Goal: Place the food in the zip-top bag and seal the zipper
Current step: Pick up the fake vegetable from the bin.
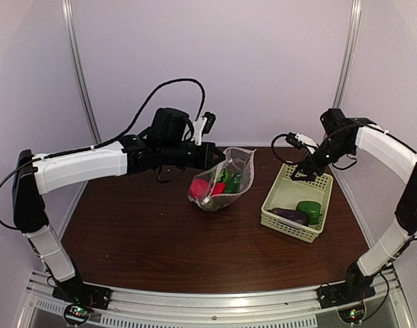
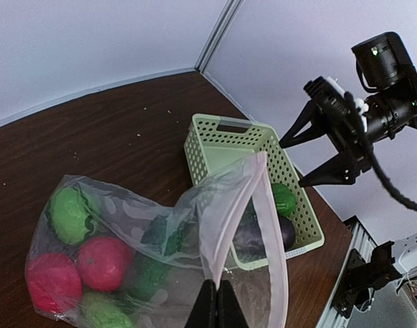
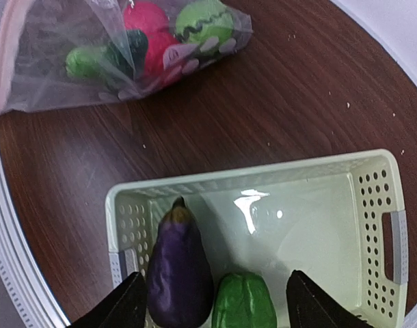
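The clear zip-top bag (image 1: 221, 179) lies mid-table with its mouth lifted; two red round pieces (image 2: 99, 262) and several green pieces (image 2: 70, 215) are inside. My left gripper (image 2: 217, 301) is shut on the bag's mouth edge with the pale pink zipper strip (image 2: 260, 205), holding it up and open. My right gripper (image 3: 215, 304) is open and empty above the pale green basket (image 3: 372, 225), with the dark purple eggplant (image 3: 178, 270) and a green pepper (image 3: 244, 301) below, between its fingers. The bag also shows in the right wrist view (image 3: 119, 48).
The basket (image 1: 297, 201) stands at the table's right, right of the bag. Bare brown table (image 1: 160, 239) lies in front of and left of the bag. White walls with metal rails enclose the back and sides.
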You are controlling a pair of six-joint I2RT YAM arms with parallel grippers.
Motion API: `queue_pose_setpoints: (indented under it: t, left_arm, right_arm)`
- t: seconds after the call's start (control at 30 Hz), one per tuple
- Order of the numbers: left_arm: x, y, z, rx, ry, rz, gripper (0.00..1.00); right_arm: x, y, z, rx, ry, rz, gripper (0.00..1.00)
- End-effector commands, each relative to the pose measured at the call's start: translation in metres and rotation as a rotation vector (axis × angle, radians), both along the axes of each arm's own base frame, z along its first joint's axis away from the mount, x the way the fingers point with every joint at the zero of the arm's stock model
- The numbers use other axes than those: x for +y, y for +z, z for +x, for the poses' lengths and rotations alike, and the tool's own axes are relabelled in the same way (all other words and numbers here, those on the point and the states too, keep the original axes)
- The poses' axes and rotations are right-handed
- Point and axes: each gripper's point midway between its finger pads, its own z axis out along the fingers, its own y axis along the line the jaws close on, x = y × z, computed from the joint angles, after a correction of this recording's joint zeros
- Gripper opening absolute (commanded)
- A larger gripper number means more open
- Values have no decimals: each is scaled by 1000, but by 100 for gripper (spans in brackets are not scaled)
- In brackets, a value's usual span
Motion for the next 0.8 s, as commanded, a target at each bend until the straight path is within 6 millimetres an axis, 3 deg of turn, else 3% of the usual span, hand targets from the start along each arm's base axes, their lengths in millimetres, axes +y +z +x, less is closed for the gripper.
queue_pose_setpoints:
  t: [0.0, 0.27, 0.57, 0.77]
  left_arm:
    - [-3, 20, -3, -31, -17, -77, 0]
    - [-1, 17, -4, -26, -15, -71, 0]
    - [-1, 14, -6, -14, -23, -69, 0]
    - [1, 14, -6, -15, -20, -70, 0]
  right_arm:
    - [-48, -35, -26, 47, 48, -317, 75]
    - [-82, -74, -35, 198, 87, -542, 78]
    - [-90, -100, -45, 341, 138, -600, 83]
    - [-91, -119, -41, 375, 114, -610, 84]
